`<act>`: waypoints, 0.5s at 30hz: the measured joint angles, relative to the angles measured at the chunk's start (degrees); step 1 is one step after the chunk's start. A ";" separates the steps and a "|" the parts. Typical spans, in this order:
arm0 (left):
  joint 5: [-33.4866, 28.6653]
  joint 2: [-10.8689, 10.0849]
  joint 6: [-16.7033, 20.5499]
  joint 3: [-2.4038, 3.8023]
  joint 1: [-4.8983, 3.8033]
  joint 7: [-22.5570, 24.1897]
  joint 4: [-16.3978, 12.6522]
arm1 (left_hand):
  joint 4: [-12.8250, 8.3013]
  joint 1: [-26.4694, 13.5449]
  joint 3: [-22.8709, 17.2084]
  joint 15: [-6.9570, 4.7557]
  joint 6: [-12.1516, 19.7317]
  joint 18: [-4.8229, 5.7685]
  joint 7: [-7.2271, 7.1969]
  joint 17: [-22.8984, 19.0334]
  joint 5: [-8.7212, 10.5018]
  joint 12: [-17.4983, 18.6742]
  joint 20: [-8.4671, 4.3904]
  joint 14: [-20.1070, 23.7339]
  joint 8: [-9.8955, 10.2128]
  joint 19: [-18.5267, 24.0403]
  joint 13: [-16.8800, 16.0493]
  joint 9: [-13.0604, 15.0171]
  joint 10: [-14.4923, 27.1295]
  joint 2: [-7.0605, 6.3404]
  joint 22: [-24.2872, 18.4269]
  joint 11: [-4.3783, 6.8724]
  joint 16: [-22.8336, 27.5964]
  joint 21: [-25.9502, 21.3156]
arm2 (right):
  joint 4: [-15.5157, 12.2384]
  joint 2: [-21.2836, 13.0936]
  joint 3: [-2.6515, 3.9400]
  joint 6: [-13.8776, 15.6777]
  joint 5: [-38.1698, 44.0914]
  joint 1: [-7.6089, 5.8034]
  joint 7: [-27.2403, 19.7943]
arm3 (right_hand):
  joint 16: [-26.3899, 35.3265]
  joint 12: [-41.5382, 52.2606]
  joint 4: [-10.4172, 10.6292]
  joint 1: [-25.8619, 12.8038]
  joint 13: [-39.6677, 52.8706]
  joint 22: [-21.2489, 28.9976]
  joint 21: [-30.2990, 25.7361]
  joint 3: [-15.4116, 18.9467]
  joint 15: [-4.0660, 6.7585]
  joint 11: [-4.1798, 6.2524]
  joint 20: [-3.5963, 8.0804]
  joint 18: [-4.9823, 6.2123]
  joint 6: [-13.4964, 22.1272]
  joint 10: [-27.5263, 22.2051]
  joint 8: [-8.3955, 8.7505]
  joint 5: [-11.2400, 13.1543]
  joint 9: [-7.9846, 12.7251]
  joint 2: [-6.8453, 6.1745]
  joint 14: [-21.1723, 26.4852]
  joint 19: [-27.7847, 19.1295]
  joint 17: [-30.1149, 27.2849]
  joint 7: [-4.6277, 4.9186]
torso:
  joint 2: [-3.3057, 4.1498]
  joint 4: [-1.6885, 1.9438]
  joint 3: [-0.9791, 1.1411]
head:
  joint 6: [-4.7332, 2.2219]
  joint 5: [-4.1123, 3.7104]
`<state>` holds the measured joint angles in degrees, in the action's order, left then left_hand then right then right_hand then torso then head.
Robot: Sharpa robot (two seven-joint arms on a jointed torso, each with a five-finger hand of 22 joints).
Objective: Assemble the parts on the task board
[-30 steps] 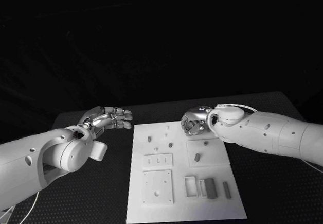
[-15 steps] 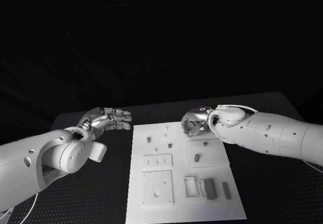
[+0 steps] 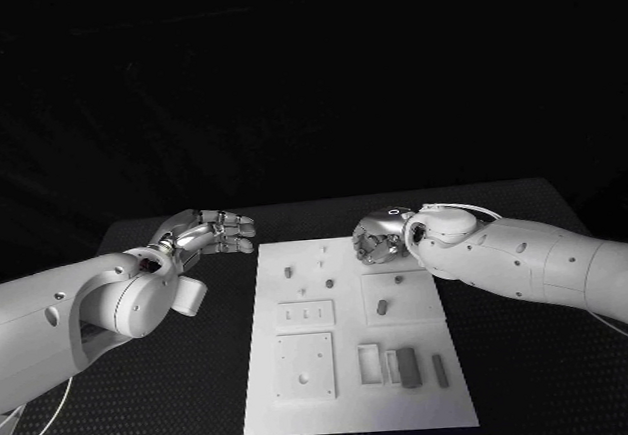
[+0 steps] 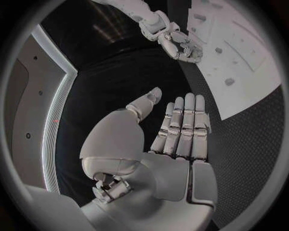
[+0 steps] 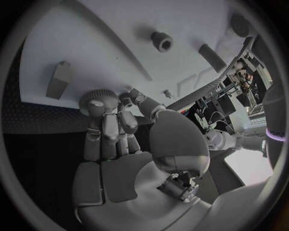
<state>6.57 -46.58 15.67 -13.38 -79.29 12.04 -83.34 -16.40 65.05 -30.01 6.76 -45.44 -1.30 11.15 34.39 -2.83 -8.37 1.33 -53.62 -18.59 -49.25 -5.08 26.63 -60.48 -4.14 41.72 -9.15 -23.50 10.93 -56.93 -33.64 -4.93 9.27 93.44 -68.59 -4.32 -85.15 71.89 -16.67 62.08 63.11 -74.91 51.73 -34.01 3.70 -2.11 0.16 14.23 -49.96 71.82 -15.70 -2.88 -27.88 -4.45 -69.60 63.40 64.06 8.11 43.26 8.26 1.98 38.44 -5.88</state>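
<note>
Overhead, right hand (image 3: 384, 238) over board

No readable text, labels or numbers.

White rectangular task board (image 3: 360, 415) is lying mid-way across the black matte table (image 3: 153, 389). My left hand (image 3: 207, 230) is sitting just beside the board's far left corner, over the table. My right hand (image 3: 381, 238) is sitting over the board's far right corner. Two small grey pegs (image 3: 289, 271) are standing on the far left part, between my hands. Grey rectangular bars (image 3: 407, 366) are lying side by side at the near right, with a square white plate (image 3: 304, 364) lying left of them.
</note>
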 measured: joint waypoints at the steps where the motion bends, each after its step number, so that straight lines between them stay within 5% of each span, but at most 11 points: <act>1: 0.00 0.00 0.00 0.00 0.00 0.00 0.00 | 0.00 0.00 0.00 0.00 0.00 0.00 0.00 0.00 0.00 0.00 0.00 0.00 0.00 0.00 0.00 0.00 0.00 0.00 0.00 0.00 0.00 0.00 | 0.00 0.03 0.00 0.03 0.01 0.00 0.00 | -0.22 0.00 0.00 -0.30 0.07 0.00 0.09 0.00 0.11 0.30 -0.02 0.00 -0.90 0.30 -0.61 0.00 -0.30 0.37 -0.21 0.02 0.00 -0.29 | 0.01 0.00 0.00 | 0.00 -0.02; 4: 0.00 0.01 0.00 0.00 0.00 0.00 0.01 | 0.00 -0.23 0.00 0.00 0.00 0.01 0.00 0.00 0.00 0.00 0.00 0.00 0.00 0.00 0.00 0.00 0.00 0.23 0.00 0.00 0.00 0.00 | -0.03 0.08 -0.02 0.26 0.11 0.03 0.00 | -0.22 0.00 0.05 -0.33 0.26 0.00 0.10 -0.26 1.10 1.01 0.05 0.00 -2.81 0.59 -1.46 0.00 -0.76 0.94 -0.16 -0.05 0.00 -0.82 | 0.02 0.00 0.00 | 0.00 -0.03; 15: -0.01 -0.02 0.00 0.00 0.00 0.00 0.01 | 0.00 -0.23 0.00 0.00 0.00 0.02 0.00 0.05 0.00 0.22 0.00 0.00 0.00 0.00 0.00 0.00 0.00 0.23 0.00 0.00 0.00 0.00 | -0.18 0.05 -0.14 1.81 0.73 0.21 0.28 | -0.44 0.22 -0.08 -0.13 0.91 0.00 0.32 -1.19 2.05 2.12 0.35 0.02 -5.19 1.29 -2.99 0.23 -0.97 3.41 -0.71 -0.35 0.21 -1.95 | 0.05 0.04 -0.02 | 0.05 -0.04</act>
<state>6.56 -46.60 15.67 -13.38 -79.29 12.04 -83.33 -16.40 64.82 -30.01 6.76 -45.44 -1.29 11.15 34.44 -2.83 -8.15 1.34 -53.63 -18.59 -49.25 -5.08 26.64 -60.48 -3.91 41.72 -9.15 -23.50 10.93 -57.12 -33.59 -5.07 11.08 94.16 -68.38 -4.04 -85.59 72.11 -16.75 61.95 64.01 -74.91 52.05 -35.20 5.75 0.02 0.51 14.25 -55.15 73.10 -18.69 -2.65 -28.84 -1.04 -70.32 63.04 64.27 6.16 43.31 8.29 1.97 38.49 -5.92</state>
